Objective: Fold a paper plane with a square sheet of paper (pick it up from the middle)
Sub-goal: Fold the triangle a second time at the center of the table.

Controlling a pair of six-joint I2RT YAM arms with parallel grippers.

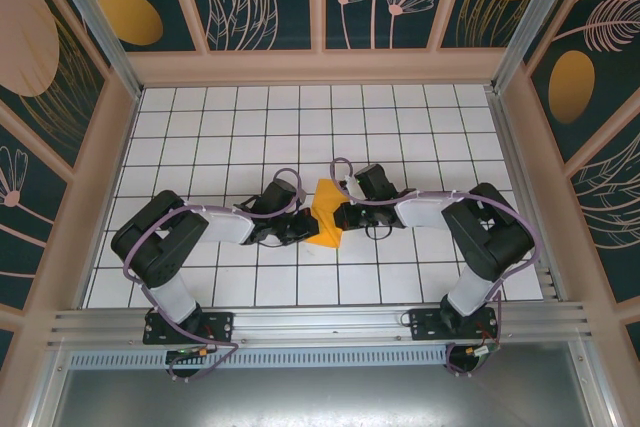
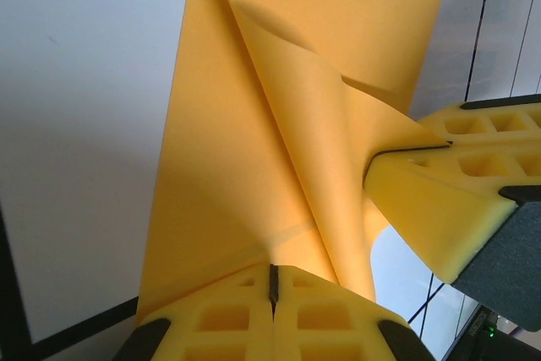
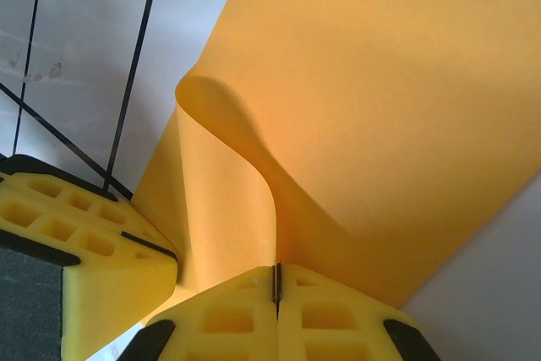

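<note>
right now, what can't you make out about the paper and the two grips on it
Left wrist view: the sheet of paper is cut off by the frame's top edge; the shut left gripper hides the pinched part.
Right wrist view: the sheet runs off the top and right; the shut right gripper hides its pinched part.
Top view: the sheet is too small to count creases; both grippers cover its sides.

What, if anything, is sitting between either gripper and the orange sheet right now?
Nothing visible stands in the way. The left gripper and the right gripper are each shut directly on the square sheet of paper, pinching it from opposite sides over the white grid table. The sheet curls in the span between them.
</note>
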